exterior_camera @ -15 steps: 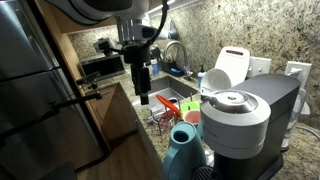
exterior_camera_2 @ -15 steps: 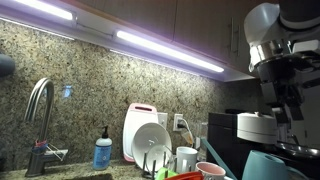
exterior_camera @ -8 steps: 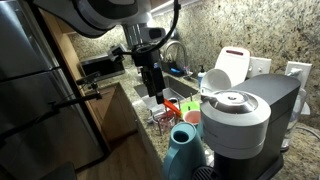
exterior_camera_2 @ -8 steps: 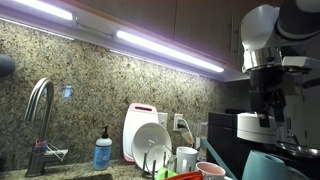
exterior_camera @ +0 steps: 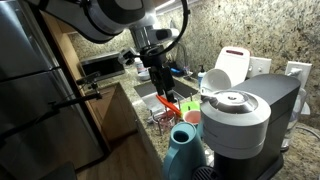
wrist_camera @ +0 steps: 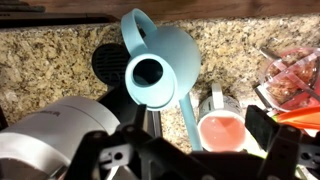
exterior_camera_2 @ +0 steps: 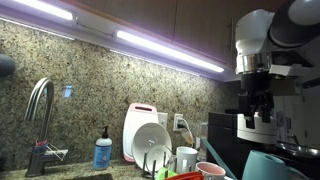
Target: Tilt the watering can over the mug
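Note:
The teal-blue watering can (wrist_camera: pixel 165 55) stands upright on the granite counter, its round opening facing up in the wrist view and its thin spout running down toward the mug (wrist_camera: pixel 222 130). The mug is white outside and pink inside and stands just beside the can. My gripper (wrist_camera: pixel 200 125) is open and empty, hovering above both with its dark fingers (wrist_camera: pixel 262 125) either side of the mug. In both exterior views the gripper (exterior_camera: pixel 161 98) (exterior_camera_2: pixel 254 112) hangs above the can (exterior_camera: pixel 185 152) (exterior_camera_2: pixel 276 166).
A grey-and-black coffee machine (exterior_camera: pixel 245 120) stands right next to the can. A dish rack (wrist_camera: pixel 295 80) with plates, a white mug (exterior_camera_2: pixel 187 158) and red items sits beside the mug. A sink and faucet (exterior_camera_2: pixel 38 110) lie further along, under wall cabinets.
The arm has moved from the counter's front edge in toward the wall and lowered a little. The gripper stays open. The can and mug have not moved.

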`<action>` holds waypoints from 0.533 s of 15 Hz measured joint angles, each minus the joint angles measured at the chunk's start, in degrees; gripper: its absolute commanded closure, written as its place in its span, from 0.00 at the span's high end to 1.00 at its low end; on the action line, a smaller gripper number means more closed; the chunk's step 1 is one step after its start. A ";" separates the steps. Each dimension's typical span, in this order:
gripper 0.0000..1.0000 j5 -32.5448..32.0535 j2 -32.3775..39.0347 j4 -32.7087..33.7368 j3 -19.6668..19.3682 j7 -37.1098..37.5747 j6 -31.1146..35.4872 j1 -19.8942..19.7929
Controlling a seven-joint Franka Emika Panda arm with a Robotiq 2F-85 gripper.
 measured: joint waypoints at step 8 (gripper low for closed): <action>1.00 0.00 1.09 0.73 -0.26 0.00 0.01 0.00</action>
